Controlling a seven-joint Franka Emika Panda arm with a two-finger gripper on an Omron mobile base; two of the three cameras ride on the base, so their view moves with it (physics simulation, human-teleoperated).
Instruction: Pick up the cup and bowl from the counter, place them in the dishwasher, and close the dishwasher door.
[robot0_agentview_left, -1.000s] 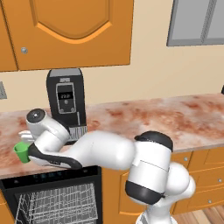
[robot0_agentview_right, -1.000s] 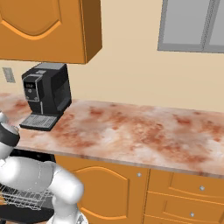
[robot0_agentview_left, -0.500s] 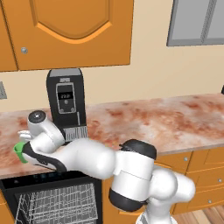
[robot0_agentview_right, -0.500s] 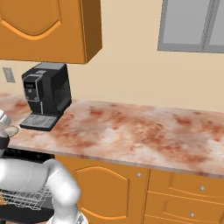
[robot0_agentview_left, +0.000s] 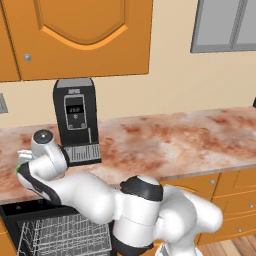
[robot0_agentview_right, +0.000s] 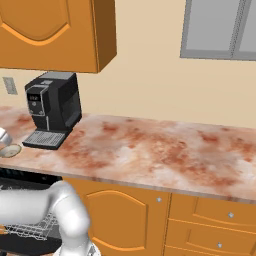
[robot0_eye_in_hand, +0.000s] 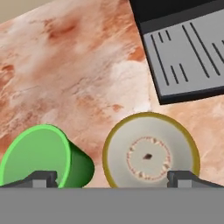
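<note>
on the counter (robot0_eye_in_hand: 78, 65), cup (robot0_eye_in_hand: 41, 153) beside bowl (robot0_eye_in_hand: 151, 151), gripper (robot0_eye_in_hand: 111, 178) spread above

You see in the hand view the cup (robot0_eye_in_hand: 37, 155) and the bowl (robot0_eye_in_hand: 150, 151) side by side on the counter (robot0_eye_in_hand: 78, 74), close but apart. The cup lies at nine o'clock of the bowl. The drip tray of the coffee machine (robot0_eye_in_hand: 186, 48) sits at one o'clock of the bowl. In the left base view, the dishwasher (robot0_agentview_left: 45, 232) stands open under the counter edge, below the coffee machine.
</note>
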